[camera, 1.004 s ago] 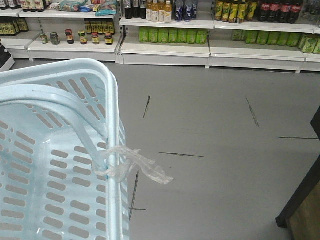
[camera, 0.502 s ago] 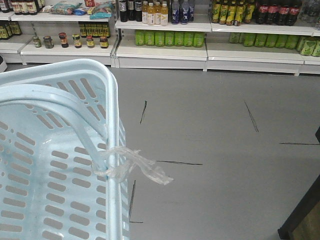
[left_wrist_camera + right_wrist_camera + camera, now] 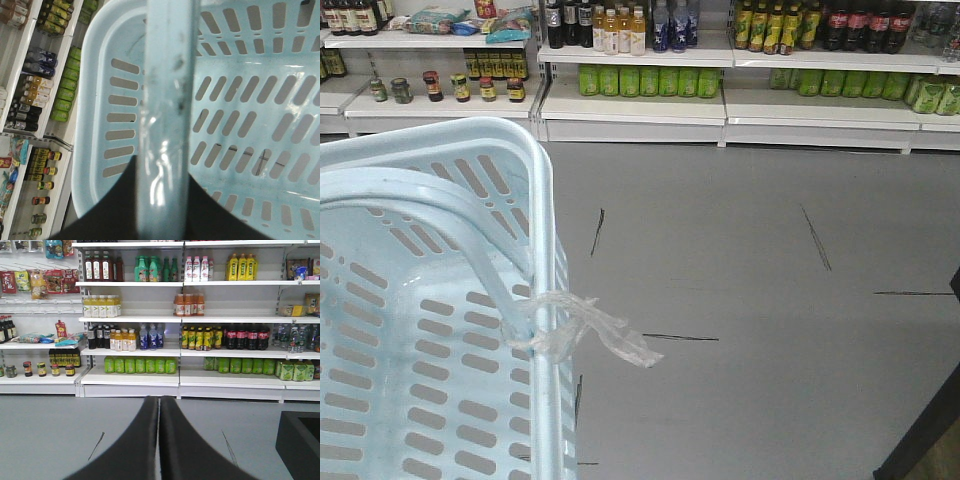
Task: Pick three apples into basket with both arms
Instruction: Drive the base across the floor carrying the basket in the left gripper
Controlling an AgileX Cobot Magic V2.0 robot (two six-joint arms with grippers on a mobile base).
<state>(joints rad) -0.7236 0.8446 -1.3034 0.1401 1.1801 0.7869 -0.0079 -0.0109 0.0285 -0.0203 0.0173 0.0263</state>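
The pale blue-white basket [image 3: 535,180] fills the left of the front view, hanging above the floor, with a scrap of clear film [image 3: 590,335] tied where its hoop handle [image 3: 470,240] meets the rim. In the left wrist view my left gripper [image 3: 164,167] is shut on that handle [image 3: 167,100], a black finger on each side, and the basket's slotted inside [image 3: 250,115] holds nothing. My right gripper [image 3: 159,400] is shut with nothing in it, pointing at the shelves. No apples are in view.
White shop shelves [image 3: 640,100] with bottles and jars run along the back, and the right wrist view shows them too [image 3: 180,320]. Grey floor with thin black marks [image 3: 740,280] lies between. A dark block [image 3: 930,430] stands at the lower right, its black corner [image 3: 300,440] showing.
The shelves and floor marks have slid left in the front view, and the dark block at the right shows less. The basket keeps its place in the frame.
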